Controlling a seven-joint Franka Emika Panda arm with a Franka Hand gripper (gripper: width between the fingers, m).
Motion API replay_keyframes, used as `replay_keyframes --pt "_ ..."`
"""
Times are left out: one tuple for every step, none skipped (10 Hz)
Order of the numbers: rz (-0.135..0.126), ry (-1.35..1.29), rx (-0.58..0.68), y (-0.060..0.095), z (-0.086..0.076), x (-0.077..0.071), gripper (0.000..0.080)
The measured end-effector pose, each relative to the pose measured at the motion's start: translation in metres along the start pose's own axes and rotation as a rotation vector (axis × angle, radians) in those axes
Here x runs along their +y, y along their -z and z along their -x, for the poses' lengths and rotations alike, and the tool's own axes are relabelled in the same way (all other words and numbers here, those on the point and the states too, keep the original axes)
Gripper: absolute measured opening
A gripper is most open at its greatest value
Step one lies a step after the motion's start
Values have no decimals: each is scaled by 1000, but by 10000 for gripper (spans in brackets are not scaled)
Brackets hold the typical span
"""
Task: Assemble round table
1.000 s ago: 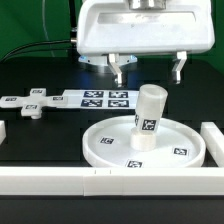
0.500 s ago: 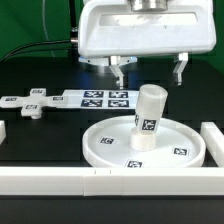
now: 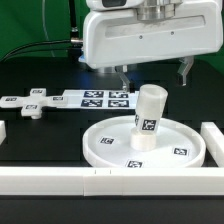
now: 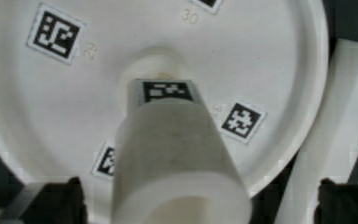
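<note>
The large round rimmed disc (image 3: 100,146) lies flat on the black table, tags on its face. A short thick white cylinder (image 3: 148,118) stands at its middle, leaning slightly toward the exterior view's right. My gripper (image 3: 155,74) hangs just above and behind the cylinder's top, open, with nothing between its fingers (image 3: 123,76). In the wrist view the cylinder (image 4: 176,150) rises from the disc (image 4: 87,90) between the two dark fingertips (image 4: 60,200) of the gripper (image 4: 202,205), with a gap on each side. The flat cross-shaped piece (image 3: 28,106) lies at the exterior view's left.
The marker board (image 3: 100,98) lies behind the disc, between it and the cross-shaped piece. Long white border bars run along the front edge (image 3: 60,181) and the exterior view's right (image 3: 213,140). A short white block (image 3: 3,130) sits at the left edge.
The gripper has shifted a little toward the exterior view's right and come lower over the cylinder. Its jaws stay wide, and the parts have not moved.
</note>
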State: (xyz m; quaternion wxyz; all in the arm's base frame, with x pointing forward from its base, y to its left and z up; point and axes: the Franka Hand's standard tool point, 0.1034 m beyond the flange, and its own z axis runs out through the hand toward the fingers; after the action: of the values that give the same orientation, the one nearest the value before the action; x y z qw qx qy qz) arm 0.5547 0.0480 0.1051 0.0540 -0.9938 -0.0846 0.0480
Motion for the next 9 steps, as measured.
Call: replay_keyframes --pt "-4 4 -16 1 -7 0 648" --pt "21 27 -9 -1 -8 4 648" --pt "40 46 -13 -1 -8 5 648" --pt "45 49 -7 -2 -9 7 648" --pt "55 57 1 -2 -10 9 648" --pt "60 63 18 -4 -12 11 648" --pt "60 108 18 -7 -11 17 648" --pt "59 98 18 -7 -11 18 648" --pt "59 100 17 -7 -11 17 648"
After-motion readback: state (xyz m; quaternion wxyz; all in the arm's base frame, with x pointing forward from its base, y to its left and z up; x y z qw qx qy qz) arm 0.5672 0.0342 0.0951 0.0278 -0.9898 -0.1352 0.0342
